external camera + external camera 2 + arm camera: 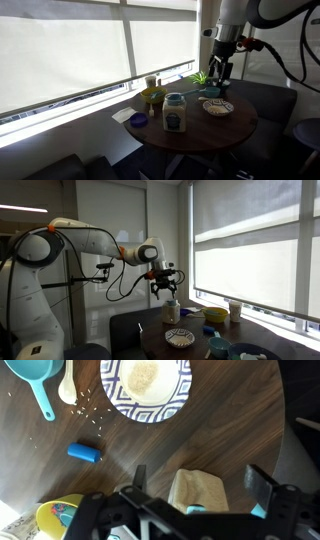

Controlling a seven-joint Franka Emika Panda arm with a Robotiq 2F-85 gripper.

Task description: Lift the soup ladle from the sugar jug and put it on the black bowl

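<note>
Lowered blinds (pixel 70 50) fill the window behind a round dark worktop (pixel 200 135). Reading that worktop as a clock face in an exterior view, the purple bowl (pixel 139 121) sits at the 9 o'clock edge, small and round, well apart from the arm. A yellow-green bowl (pixel 152 96) is at about 10 o'clock with a cup (pixel 152 82) just behind it. A labelled jar (pixel 175 112) stands upright near the middle, and a pale patterned dish (pixel 218 108) lies toward 3 o'clock. The tool (pixel 222 82) hangs over the 1 o'clock side, beyond the dish.

In the wrist view, again from the left, a teal scoop (pixel 33 375) and a pale spoon (pixel 67 380) lie side by side at 11 o'clock, with crumbs scattered next to them. A small blue cylinder (pixel 84 452) lies at 9 o'clock, and the patterned dish fills 12 o'clock. The tool's fingers (pixel 262 480) stand wide apart and grip nothing. The tan top of the sugar jug (pixel 198 495) shows between them at 6 o'clock.

In an exterior view the tool (pixel 165 283) hovers just above the jug (pixel 172 312), with a gap between them. Whether the soup ladle stands in the jug I cannot tell, as it is too small and partly hidden.
</note>
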